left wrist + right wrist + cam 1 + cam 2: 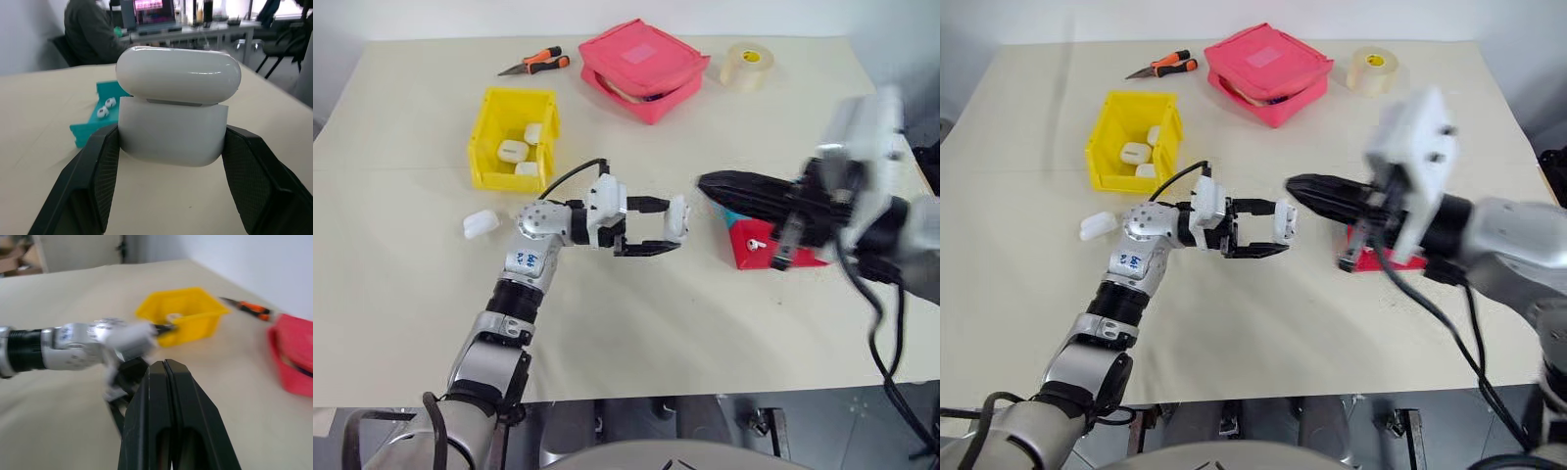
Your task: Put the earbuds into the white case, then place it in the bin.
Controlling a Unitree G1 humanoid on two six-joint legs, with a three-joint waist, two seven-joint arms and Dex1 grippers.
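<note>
White and glossy, the white case [176,110] sat clamped between the two black fingers of the left gripper [651,227], held above the cream table [401,294] with its rounded lid tipped slightly ajar. Two tiny earbuds [105,107] lay in a teal tray [88,129] just beyond it, and another earbud rested in the red tray [764,250] beside the teal one. The right gripper [1307,191], fingers pressed together with nothing visible between them, pointed at the case from close by. Farther off stood the yellow bin [514,137], holding several similar white cases, with one more case [481,223] lying on the table near it. Along the far edge lay orange-handled pliers [535,64], a pink pouch [644,69] and a tape roll [747,66]. No writing was legible anywhere.
</note>
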